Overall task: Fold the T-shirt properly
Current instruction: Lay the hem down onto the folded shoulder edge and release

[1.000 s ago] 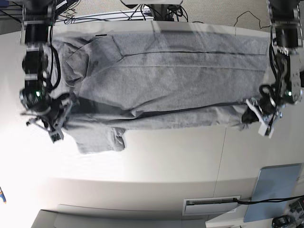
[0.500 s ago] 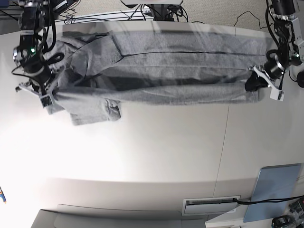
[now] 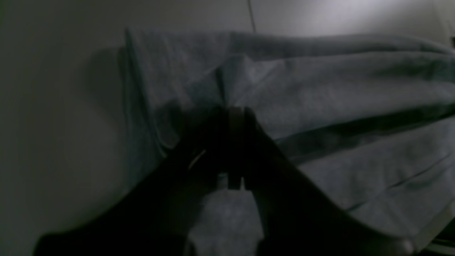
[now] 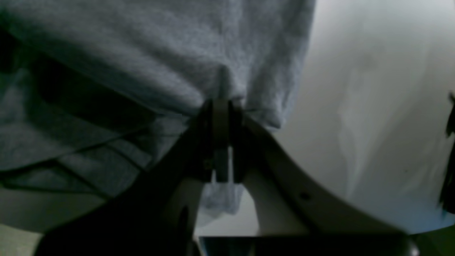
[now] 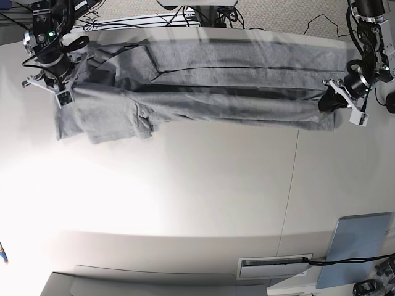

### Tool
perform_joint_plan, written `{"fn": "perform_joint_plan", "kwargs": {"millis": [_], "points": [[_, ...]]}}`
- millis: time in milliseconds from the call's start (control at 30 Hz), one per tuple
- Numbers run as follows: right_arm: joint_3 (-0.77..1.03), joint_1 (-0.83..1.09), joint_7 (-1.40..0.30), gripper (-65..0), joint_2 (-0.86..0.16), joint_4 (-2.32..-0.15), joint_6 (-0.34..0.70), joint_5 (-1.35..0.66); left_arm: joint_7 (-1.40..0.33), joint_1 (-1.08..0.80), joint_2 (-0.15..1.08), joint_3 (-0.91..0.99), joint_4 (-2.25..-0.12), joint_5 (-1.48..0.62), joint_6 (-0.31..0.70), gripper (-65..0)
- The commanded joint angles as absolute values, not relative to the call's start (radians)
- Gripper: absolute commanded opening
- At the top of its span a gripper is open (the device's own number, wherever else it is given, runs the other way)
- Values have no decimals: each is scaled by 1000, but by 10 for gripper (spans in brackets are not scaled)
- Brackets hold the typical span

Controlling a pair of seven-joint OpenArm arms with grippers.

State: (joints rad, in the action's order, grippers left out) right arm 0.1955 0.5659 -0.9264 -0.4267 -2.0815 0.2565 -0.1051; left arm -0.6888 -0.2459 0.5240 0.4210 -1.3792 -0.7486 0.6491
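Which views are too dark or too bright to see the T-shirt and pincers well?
Base view: strong glare whitens the table left of centre, yet the T-shirt stays clear. Both wrist views: dim and soft; the left pincer and right pincer are near-black silhouettes.

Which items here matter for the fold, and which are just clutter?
In play:
- T-shirt, grey, stretched across the table
- left hand, clamped on one end of it
- right hand, clamped on the other end

Lying about:
- pale blue panel, near corner
- cables behind the table
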Motion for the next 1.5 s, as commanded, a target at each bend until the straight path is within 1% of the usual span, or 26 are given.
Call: {"fn": "perform_joint_plan", "kwargs": {"millis": [0, 100, 267, 433, 600, 767, 867, 967, 1100, 1333, 1367, 1467], "points": [[205, 569, -912, -650, -440, -2099, 239, -95, -673, -239, 549, 430, -1394, -743, 655, -650], [205, 568, -904, -650, -440, -2099, 226, -77, -674, -238, 551, 430, -1396, -728, 656, -650], [205, 568, -909, -650, -440, -2099, 219, -58, -721, -238, 572, 430, -1449, -778, 652, -650], [205, 568, -918, -650, -440, -2099, 219, -59, -809, -239, 608, 430, -1498, -785, 575, -650], [205, 568, -925, -650, -440, -2099, 220, -59, -863, -239, 640, 431, -1499, -782, 573, -650], [205, 568, -925, -650, -440, -2099, 219, -59, -898, -241, 643, 430, -1499, -782, 573, -650], [205, 568, -926, -650, -440, -2099, 219, -59, -899, -253, 643, 430, -1499, -758, 571, -650], [205, 568, -928, -650, -440, -2099, 220, -59, -895, -281, 643, 430, -1499, -731, 538, -650], [205, 568, -928, -650, -440, -2099, 219, -59, -832, -311, 640, 430, -1499, -729, 539, -650], [205, 568, -928, -650, -440, -2099, 219, -59, -830, -311, 637, 430, -1499, -728, 544, -650], [205, 568, -928, -650, -440, -2099, 219, -59, -830, -311, 637, 430, -1499, -728, 543, -627], [205, 568, -930, -650, -440, -2099, 220, -59, -830, -310, 637, 430, -1499, -729, 543, -444]]}}
